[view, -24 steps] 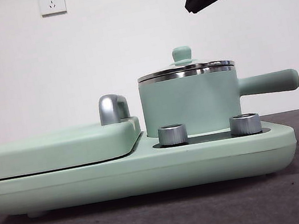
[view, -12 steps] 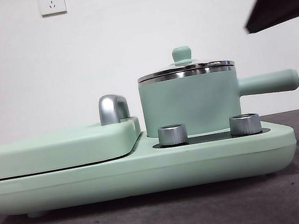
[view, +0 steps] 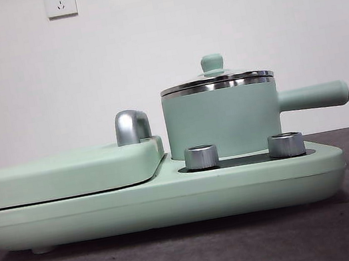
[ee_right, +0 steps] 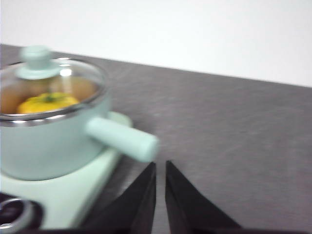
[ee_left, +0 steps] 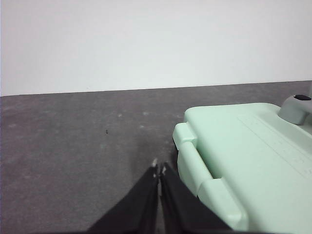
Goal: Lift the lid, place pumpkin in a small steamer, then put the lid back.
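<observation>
The right gripper (ee_right: 160, 168) hangs empty, jaws nearly pressed together, over bare table near the tip of the pot's side handle, right of the small steamer (view: 223, 122). The left gripper (ee_left: 158, 169), jaws closed on nothing, waits beside the griddle cover (ee_left: 243, 156) at the far left. The lid (view: 216, 81) sits on the steamer, and the pumpkin (ee_right: 46, 102) shows through its glass. By this, the task looks finished; nothing seems left but keeping both arms clear.

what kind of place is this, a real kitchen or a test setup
Most likely a lab test bench, not a kitchen: one mint-green cooking appliance with a small steamer sits alone on a grey table before a bare white wall with power sockets.
</observation>
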